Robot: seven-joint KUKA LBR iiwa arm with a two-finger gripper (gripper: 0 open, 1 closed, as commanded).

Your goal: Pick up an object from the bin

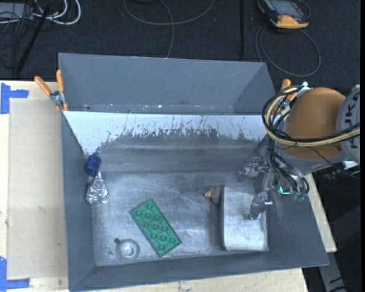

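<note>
Gripper (257, 207): low at the right side of the grey bin (170, 96), over the upper right corner of a pale grey rectangular block (240, 229); whether it is spread or closed cannot be told. Small brownish item (215, 193): just beside the block's upper left corner. Green studded plate (156, 227): lower middle, lying askew. Small clear round piece (127, 249): near the plate's lower left. Clear bottle with blue cap (95, 184): against the left wall.
</note>
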